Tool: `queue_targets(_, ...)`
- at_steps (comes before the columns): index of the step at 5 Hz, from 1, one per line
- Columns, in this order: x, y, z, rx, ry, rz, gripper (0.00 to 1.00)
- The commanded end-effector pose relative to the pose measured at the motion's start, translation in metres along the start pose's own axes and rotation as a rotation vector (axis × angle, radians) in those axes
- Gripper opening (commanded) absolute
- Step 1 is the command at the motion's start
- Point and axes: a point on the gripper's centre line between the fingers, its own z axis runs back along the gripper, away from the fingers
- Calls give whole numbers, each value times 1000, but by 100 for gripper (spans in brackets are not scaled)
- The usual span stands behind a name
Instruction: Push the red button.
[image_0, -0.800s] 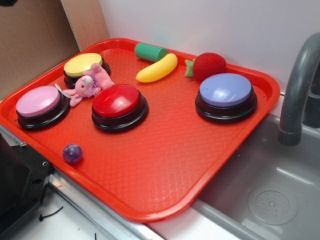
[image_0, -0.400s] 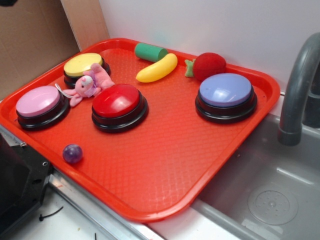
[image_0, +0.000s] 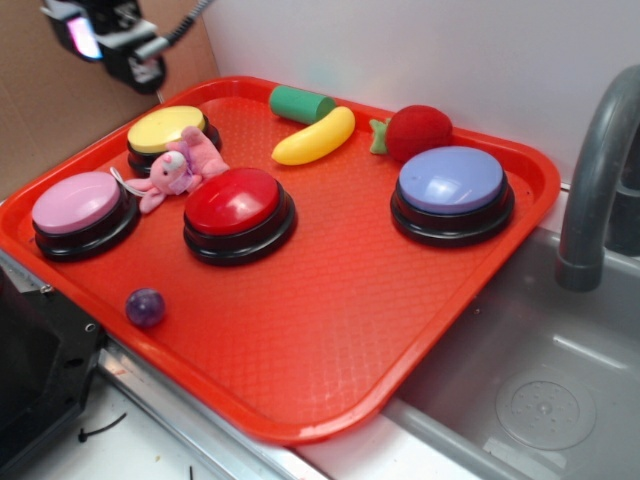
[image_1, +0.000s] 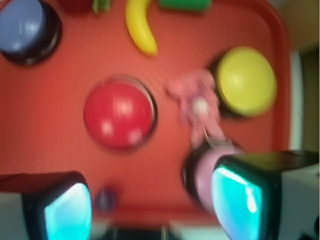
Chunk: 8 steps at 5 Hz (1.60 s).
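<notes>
The red button (image_0: 235, 203) is a glossy red dome on a black ring, left of centre on the red tray (image_0: 330, 320). It also shows in the wrist view (image_1: 119, 115), blurred, up and left of the gap between the fingers. My gripper (image_0: 112, 40) hangs high at the top left of the exterior view, above the tray's far left corner and well apart from the red button. In the wrist view my gripper (image_1: 152, 207) is open and empty, with cyan pads (image_1: 67, 212) wide apart.
On the tray stand a pink-topped button (image_0: 82, 207), a yellow button (image_0: 168, 130), a blue button (image_0: 452, 187), a pink plush toy (image_0: 180, 172), a yellow banana (image_0: 314, 138), a green cylinder (image_0: 300, 103), a fuzzy strawberry (image_0: 415, 131) and a small purple ball (image_0: 145, 307). A grey faucet (image_0: 595, 180) and sink are at right.
My gripper has come into the exterior view at the top left, where it was barely visible before. Nothing on the tray has moved.
</notes>
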Motion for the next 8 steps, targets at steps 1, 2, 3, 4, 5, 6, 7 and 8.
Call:
queue_targets(1,24,-7,-54,6,-33,-132,100)
queue_targets(2,25,-11,-71,32,17,-161,100)
queue_targets(3,20,-14,-80,21,46,-164,100)
queue_targets(4,17,-13,-82,20,68,-151,100)
queue_targets(5,20,-14,-61,62,64,-141,100)
queue_targets(6,23,-14,-37,103,42,-116,100)
queue_targets(7,23,-8,-22,103,62,-77,100)
queue_targets(8,22,-4,-13,76,40,-62,100)
